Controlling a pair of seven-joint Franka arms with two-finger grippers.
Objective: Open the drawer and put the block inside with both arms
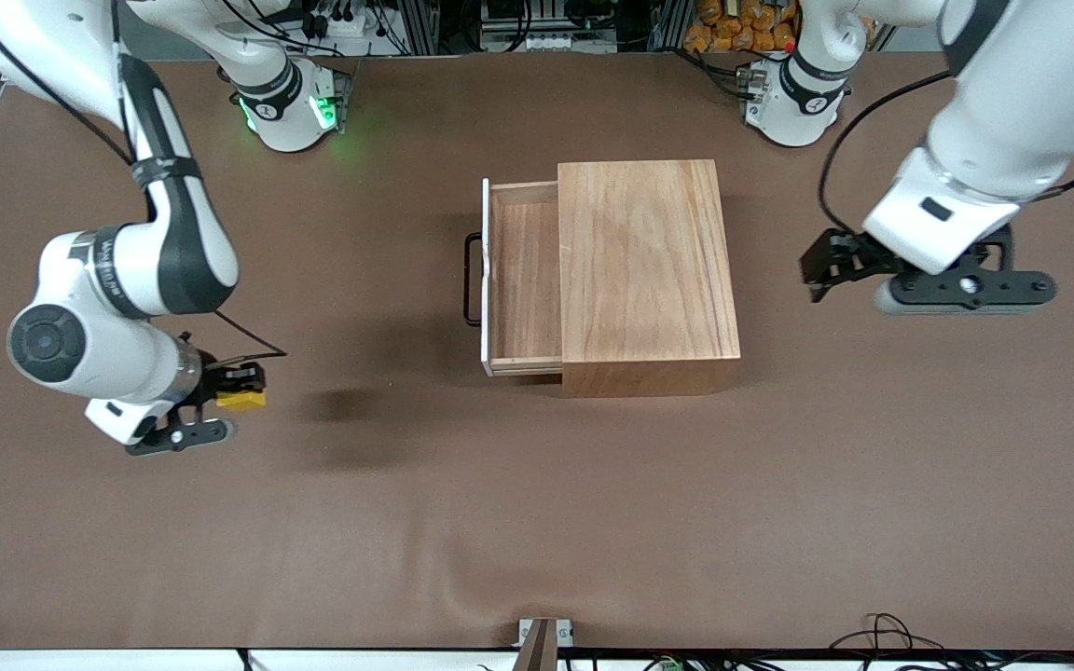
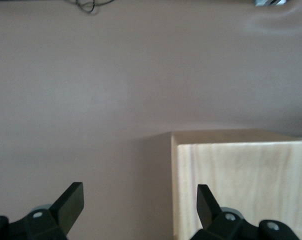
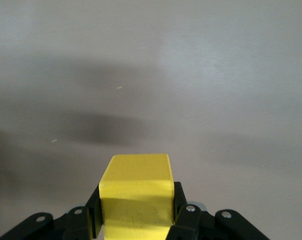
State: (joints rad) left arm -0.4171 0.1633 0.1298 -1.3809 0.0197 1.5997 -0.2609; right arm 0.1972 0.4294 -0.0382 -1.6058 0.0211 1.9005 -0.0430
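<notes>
Drawer [image 1: 523, 280] pulled out of its light-wood box [image 1: 644, 261] toward the right arm's end of the table is what we see at mid-table, its white front panel and thin black bar handle [image 1: 473, 280] facing that end and its wooden tray bare inside. We see the brown table [image 1: 537, 522] spreading under both white arms. At the other end of the table, the left gripper [image 1: 817, 280] hangs over the bare mat beside the box, apart from it, and in the left wrist view we find its two black fingers [image 2: 71, 202] spread wide with nothing between them, a corner of the pale box [image 2: 241, 185] showing past one of them. The right gripper [image 1: 234, 387] sits at the right arm's end, over the mat and well apart from the drawer's handle, with a dark shadow on the cloth between the two. We see the block [image 1: 240, 401], a small bright yellow cube, clamped in that gripper: in the right wrist view the block [image 3: 136, 192] fills the gap between the black fingers [image 3: 183, 215], which press against its two sides, and only plain mat with soft shadows lies underneath it.
</notes>
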